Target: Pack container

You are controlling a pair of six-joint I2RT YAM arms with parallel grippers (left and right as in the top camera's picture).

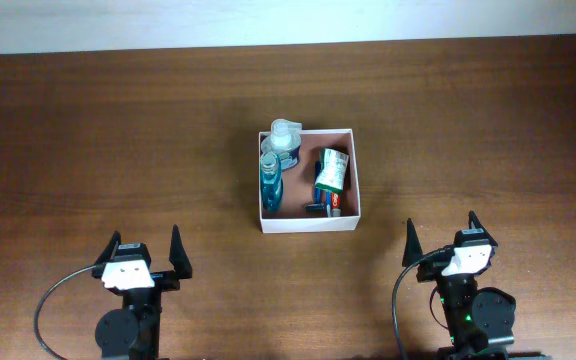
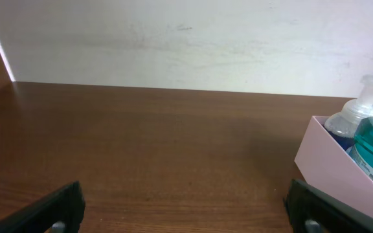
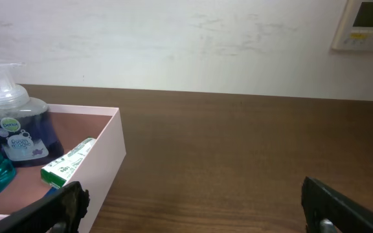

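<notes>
The container (image 1: pixel 353 165), a shallow square cardboard box with white walls and a pinkish inside, sits at the table's middle. Inside it lie a teal mouthwash bottle (image 1: pixel 270 183), a clear pump bottle of blue liquid (image 1: pixel 283 140), a green and white tube (image 1: pixel 332 170) and a small blue item (image 1: pixel 320 208). My left gripper (image 1: pixel 145 250) rests open near the front left, well short of the box, with nothing between its fingers. My right gripper (image 1: pixel 440 240) stands open at the front right, also empty. The box wall (image 2: pixel 332 165) shows at the left wrist view's right edge, and the box (image 3: pixel 102 162) at the right wrist view's left.
The dark wooden table (image 1: pixel 118 130) runs to a white wall at the back. A white wall panel (image 3: pixel 362 24) hangs at the upper right of the right wrist view. Black cables loop beside both arm bases.
</notes>
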